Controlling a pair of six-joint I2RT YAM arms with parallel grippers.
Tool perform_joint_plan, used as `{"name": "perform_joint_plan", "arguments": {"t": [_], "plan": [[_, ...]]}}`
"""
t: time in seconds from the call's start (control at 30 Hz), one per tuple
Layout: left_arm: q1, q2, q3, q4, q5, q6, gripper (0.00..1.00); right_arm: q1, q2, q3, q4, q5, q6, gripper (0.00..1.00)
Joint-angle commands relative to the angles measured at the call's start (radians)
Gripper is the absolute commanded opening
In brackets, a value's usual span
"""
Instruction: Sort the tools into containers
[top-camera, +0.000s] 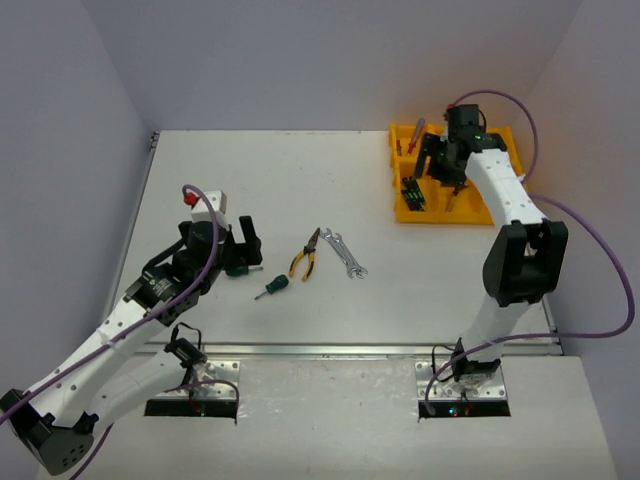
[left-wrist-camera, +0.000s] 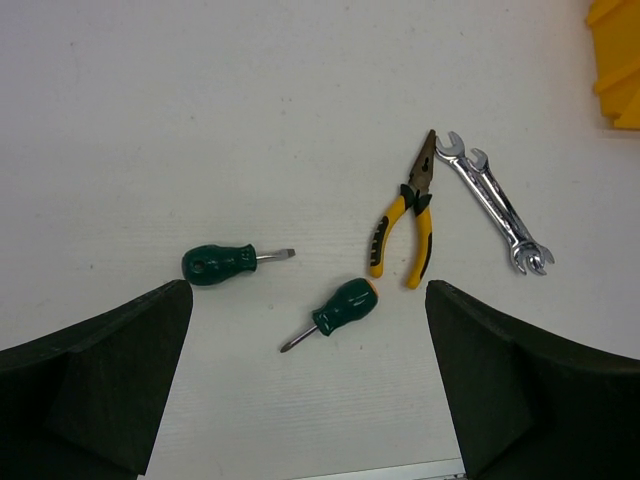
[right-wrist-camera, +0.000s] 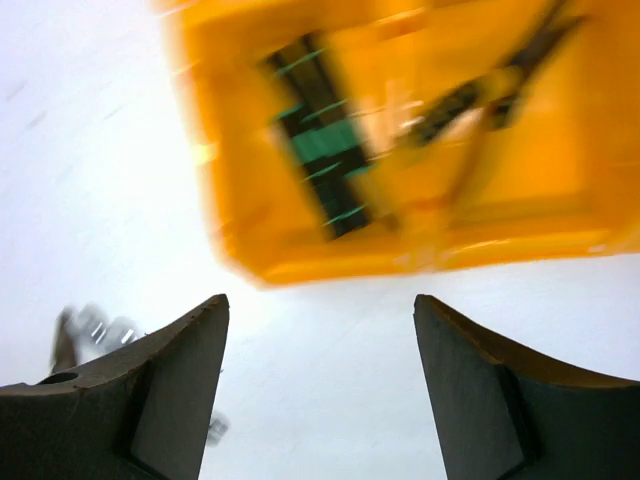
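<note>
While both pairs of jaws stand apart with nothing between them, the left gripper hangs over loose tools and the right gripper hangs over the yellow tray at the far right. The table is plain white, with pale walls on three sides. Two stubby green screwdrivers, yellow-black pliers and two silver wrenches lie mid-table. Black-green screwdrivers lie in the tray's near left compartment.

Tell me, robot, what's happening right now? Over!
Both open: left claw, right claw at bright yellow plastic tray. Two green stubby screwdrivers, yellow-black pliers, silver wrenches unsorted on table. Nothing blocking.
</note>
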Motion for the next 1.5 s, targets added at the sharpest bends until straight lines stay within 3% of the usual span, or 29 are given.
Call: {"name": "perform_joint_plan", "arguments": {"t": [0.0, 0.23, 0.4, 0.87, 1.33, 1.47], "plan": [[-0.002, -0.038, 0.018, 0.014, -0.067, -0.015, 1.0, 0.305, -0.176, -0.161, 0.077, -0.004, 0.007, 0.73], [-0.001, -0.092, 0.021, -0.006, -0.144, -0.049, 1.0, 0.681, -0.117, -0.259, 0.193, 0.142, 0.167, 0.63], [-0.001, -0.095, 0.02, -0.01, -0.144, -0.052, 1.0, 0.832, -0.006, -0.27, 0.25, 0.317, 0.333, 0.62], [-0.001, -0.114, 0.014, 0.004, -0.113, -0.039, 1.0, 0.87, 0.218, -0.212, 0.259, 0.367, 0.457, 0.48], [-0.002, -0.124, 0.012, 0.004, -0.11, -0.038, 1.0, 0.811, 0.296, -0.156, 0.265, 0.339, 0.54, 0.0], [-0.002, -0.127, 0.011, 0.004, -0.109, -0.038, 1.0, 0.785, 0.273, -0.122, 0.263, 0.321, 0.528, 0.0]]}}
